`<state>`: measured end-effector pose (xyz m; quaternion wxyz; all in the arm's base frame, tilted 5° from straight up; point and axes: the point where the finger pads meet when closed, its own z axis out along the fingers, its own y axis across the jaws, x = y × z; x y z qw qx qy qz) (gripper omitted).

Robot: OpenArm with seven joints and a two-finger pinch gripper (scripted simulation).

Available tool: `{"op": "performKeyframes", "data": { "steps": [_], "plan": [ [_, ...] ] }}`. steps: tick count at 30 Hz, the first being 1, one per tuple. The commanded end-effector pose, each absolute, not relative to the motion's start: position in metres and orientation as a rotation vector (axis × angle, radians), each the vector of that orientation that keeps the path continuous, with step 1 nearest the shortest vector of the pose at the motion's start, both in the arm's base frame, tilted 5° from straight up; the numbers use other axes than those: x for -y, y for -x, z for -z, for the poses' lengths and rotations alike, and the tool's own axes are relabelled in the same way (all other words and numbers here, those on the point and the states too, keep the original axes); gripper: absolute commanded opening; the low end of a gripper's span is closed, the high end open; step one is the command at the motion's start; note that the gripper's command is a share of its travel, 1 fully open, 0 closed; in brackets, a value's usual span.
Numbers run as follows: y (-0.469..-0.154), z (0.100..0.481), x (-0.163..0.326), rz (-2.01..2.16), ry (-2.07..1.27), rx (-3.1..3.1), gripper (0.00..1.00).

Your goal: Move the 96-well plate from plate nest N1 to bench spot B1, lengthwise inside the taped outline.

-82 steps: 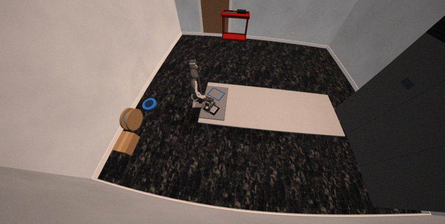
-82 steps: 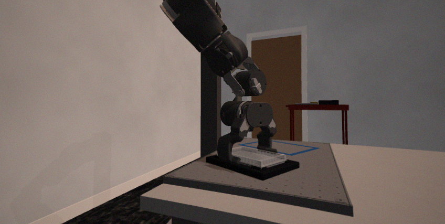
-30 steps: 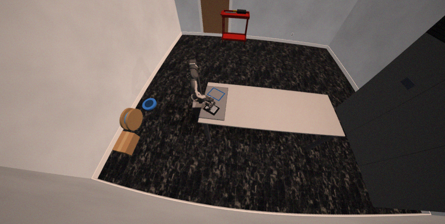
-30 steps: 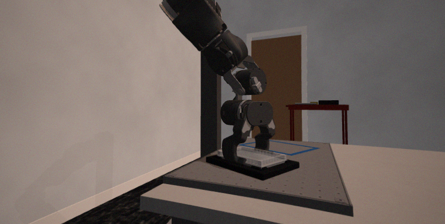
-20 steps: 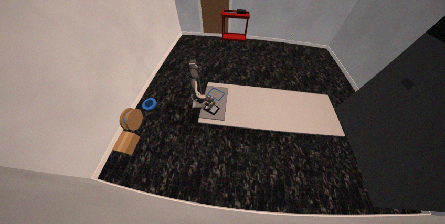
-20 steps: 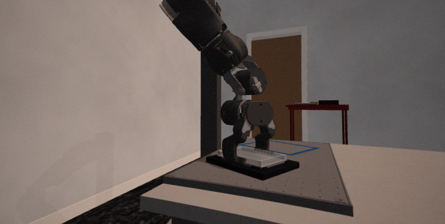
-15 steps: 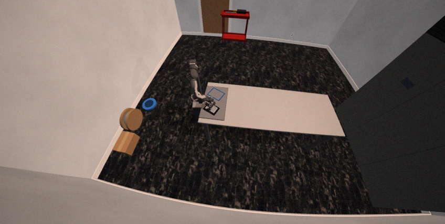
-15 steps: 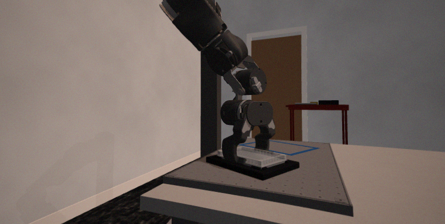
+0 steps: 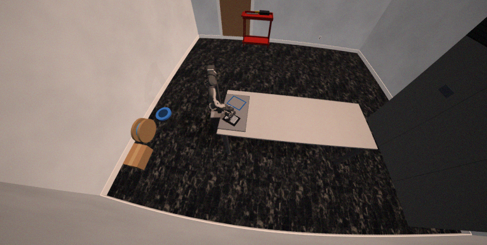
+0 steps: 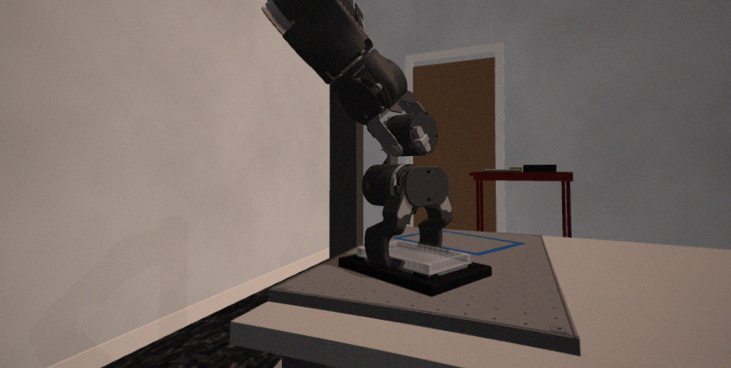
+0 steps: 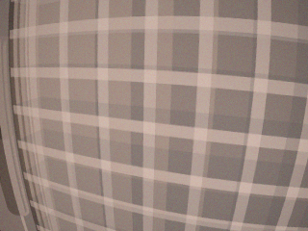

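- Jaws of the dark two-finger gripper (image 10: 408, 249) are clamped across the clear plastic 96-well plate (image 10: 427, 258), one finger on each long side.
- That plate lies flat in the black rectangular plate nest (image 10: 464, 275), on the grey perforated deck (image 10: 513, 297) at the left end of the beige surface (image 10: 640, 287).
- Just beyond, to the right, the blue taped outline (image 10: 492, 250) lies apart from the nest.
- Seen from the wrist, the plate's well grid (image 11: 154, 115) fills the frame.
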<state>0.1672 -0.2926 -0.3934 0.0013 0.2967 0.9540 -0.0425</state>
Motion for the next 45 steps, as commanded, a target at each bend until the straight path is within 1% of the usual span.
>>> {"op": "performKeyframes", "data": {
  "steps": [1,6,18,23,35,40,45],
  "plan": [
    [-0.168,0.393,0.293,0.132,-0.932,-2.993,0.0],
    [-0.17,0.362,0.291,0.138,-0.933,-2.991,0.0],
    [-0.17,0.362,0.291,0.138,-0.933,-2.991,0.0],
    [-0.171,0.33,0.288,0.138,-0.931,-2.991,0.0],
    [-0.171,0.33,0.288,0.138,-0.931,-2.991,0.0],
    [-0.169,0.299,0.285,0.139,-0.93,-2.991,0.0],
    [-0.169,0.299,0.285,0.139,-0.93,-2.991,0.0]
  ]
}}
